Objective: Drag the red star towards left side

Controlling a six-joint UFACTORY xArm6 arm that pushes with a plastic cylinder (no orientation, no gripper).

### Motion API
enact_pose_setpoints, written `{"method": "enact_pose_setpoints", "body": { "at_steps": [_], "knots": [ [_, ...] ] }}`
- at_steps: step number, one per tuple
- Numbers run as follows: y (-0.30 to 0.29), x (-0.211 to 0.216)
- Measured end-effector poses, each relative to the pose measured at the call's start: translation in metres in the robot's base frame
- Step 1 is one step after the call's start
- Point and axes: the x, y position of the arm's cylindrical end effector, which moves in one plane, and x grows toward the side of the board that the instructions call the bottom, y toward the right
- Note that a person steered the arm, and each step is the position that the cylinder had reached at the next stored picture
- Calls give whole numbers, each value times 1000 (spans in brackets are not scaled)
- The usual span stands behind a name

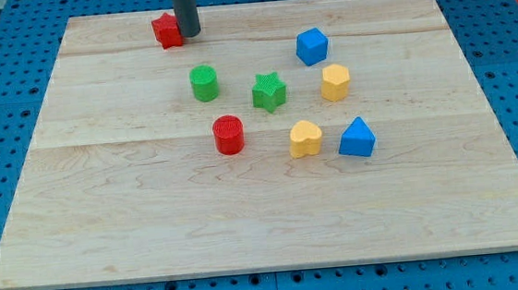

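Note:
The red star [167, 30] lies near the view's top edge of the wooden board [135, 220], left of centre. My tip [189, 35] is right beside it, touching its right side. The dark rod rises straight up out of the view's top. The star's right edge is partly hidden behind the rod.
A green cylinder [203, 83], a green star [270, 91] and a red cylinder [229, 134] sit mid-board. A blue cube-like block [311, 45], a yellow hexagonal block [335, 82], a yellow heart [305, 139] and a blue triangular block [357, 138] lie to the right.

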Motion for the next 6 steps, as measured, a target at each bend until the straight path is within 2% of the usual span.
{"method": "enact_pose_setpoints", "body": {
  "at_steps": [2, 4, 6],
  "knots": [
    [-23, -12],
    [-30, 13],
    [-74, 14]
  ]
}}
